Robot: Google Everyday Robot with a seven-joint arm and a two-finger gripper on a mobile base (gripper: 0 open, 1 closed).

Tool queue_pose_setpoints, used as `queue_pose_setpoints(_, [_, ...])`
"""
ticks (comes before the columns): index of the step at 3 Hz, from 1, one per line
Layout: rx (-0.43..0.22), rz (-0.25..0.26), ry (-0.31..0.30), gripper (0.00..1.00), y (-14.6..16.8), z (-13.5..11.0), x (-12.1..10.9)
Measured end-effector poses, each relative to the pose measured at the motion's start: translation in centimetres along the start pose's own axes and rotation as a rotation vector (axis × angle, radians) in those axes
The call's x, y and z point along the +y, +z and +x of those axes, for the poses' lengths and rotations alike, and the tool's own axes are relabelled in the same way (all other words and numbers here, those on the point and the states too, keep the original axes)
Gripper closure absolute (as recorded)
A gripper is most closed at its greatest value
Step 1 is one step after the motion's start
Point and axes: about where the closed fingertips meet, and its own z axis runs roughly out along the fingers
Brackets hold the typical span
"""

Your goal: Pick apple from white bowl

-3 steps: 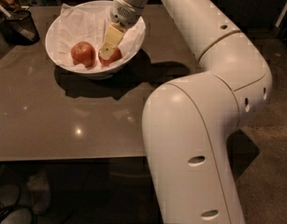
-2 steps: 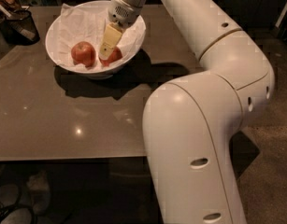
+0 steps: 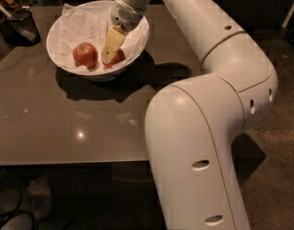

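A dim room is surrounding a glossy grey-brown table, which is carrying the white bowl at its far left part. The bowl is holding a lining of crumpled white paper and two apples, counted: the apple to be picked, sitting low against the right inner wall, and a rounder, taller second apple lying just beside it to the left, apart from it. The arm is reaching over the rim, and the gripper is sitting down inside the bowl directly against the apple, partly hiding it; whether it is open or closed on the fruit cannot be told from this view. In judgement, the apple is behaving as a firm, fairly light object with a smooth, waxy skin that is likely slipping under a shallow pinch, so the hold is best taken across its widest middle. The loose paper underneath is likely shifting or catching during a lift. One black mesh cup is standing at the table's far left corner, well apart from the bowl. Totals: one bowl, two apples, one cup
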Motion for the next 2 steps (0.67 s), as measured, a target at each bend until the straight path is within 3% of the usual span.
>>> queue_pose_setpoints(2, [0.001,-0.042,0.025,0.24,2.2,1.0,-0.6])
